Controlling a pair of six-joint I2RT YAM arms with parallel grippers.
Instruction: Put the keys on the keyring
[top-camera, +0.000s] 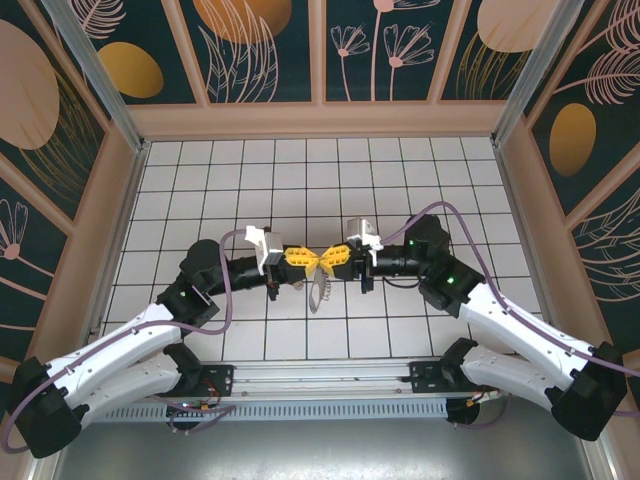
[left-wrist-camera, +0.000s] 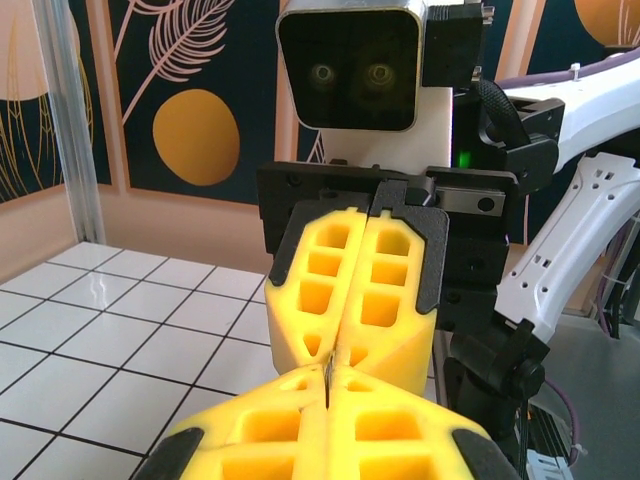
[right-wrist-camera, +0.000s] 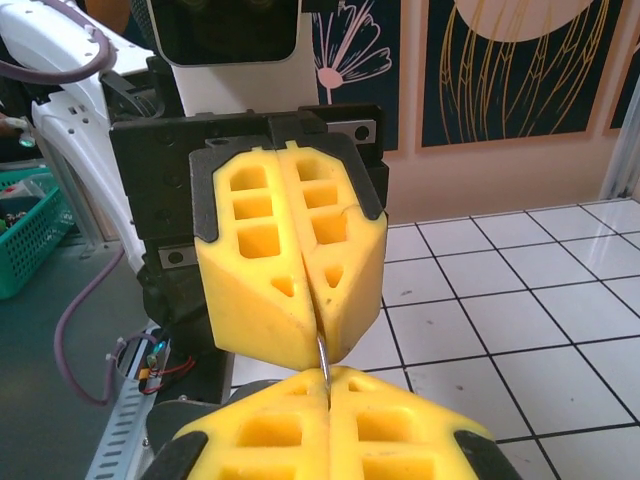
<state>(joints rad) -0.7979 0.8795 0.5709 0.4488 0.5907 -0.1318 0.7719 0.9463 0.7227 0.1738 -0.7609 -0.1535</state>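
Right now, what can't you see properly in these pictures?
- Top view: the metal bundle hanging under the left gripper and right gripper is too small to tell its pieces apart.
- Left wrist view: shut yellow fingers hide all but a metal sliver.
- Right wrist view: a thin wire vanishes into the fingers; its shape is hidden.

Left claw (top-camera: 300, 258) and right claw (top-camera: 333, 256) block the middle, keyring (right-wrist-camera: 323, 358) pinched between; tabletop (top-camera: 300, 165) open toward twelve o'clock.
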